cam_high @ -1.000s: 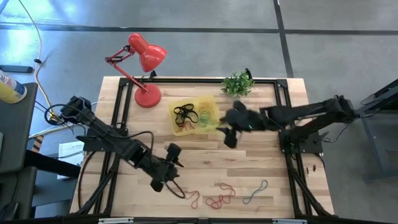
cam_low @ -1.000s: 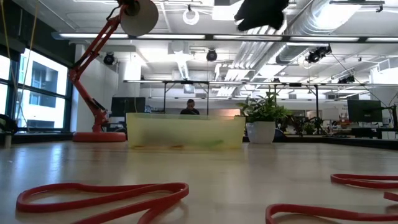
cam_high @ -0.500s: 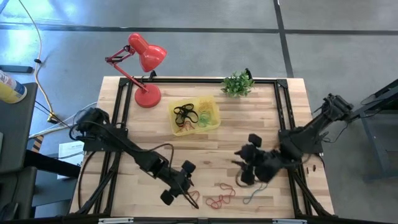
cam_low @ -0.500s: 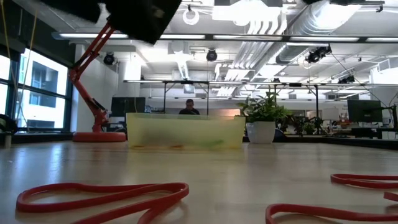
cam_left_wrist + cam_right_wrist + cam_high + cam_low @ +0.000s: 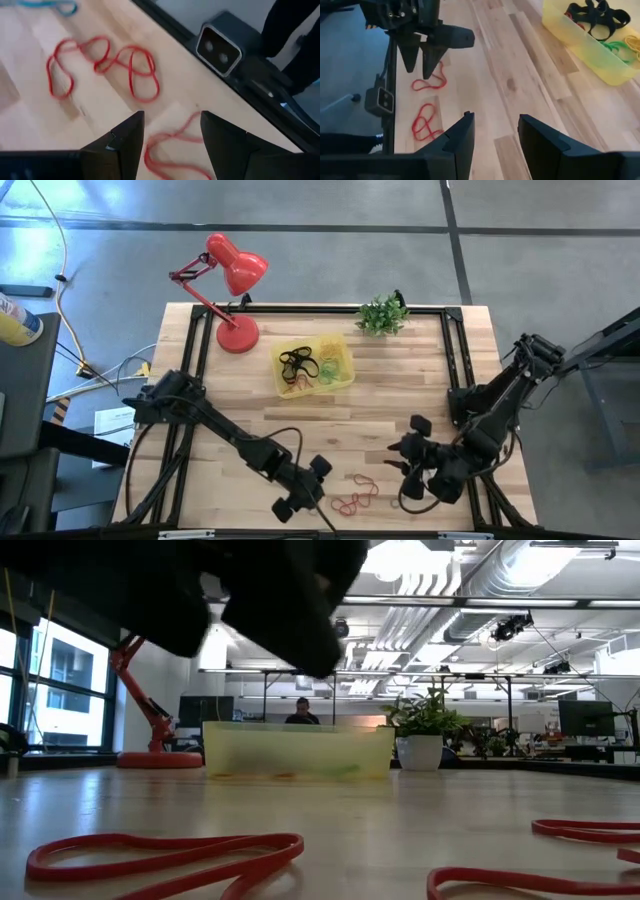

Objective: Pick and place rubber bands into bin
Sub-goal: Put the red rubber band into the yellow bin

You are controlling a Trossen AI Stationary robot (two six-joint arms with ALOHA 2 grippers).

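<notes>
The high view looks straight down on the whole desk (image 5: pixel 400 400) from well above. The low view sits at desk-top height at the near edge, facing level across it toward the bin (image 5: pixel 297 750) and the room behind. The left wrist view points steeply down at the boards, close to the red rubber bands (image 5: pixel 102 67). The right wrist view looks obliquely across the desk and shares the bin, the red bands and the left pincer (image 5: pixel 422 67) with the high view.
</notes>
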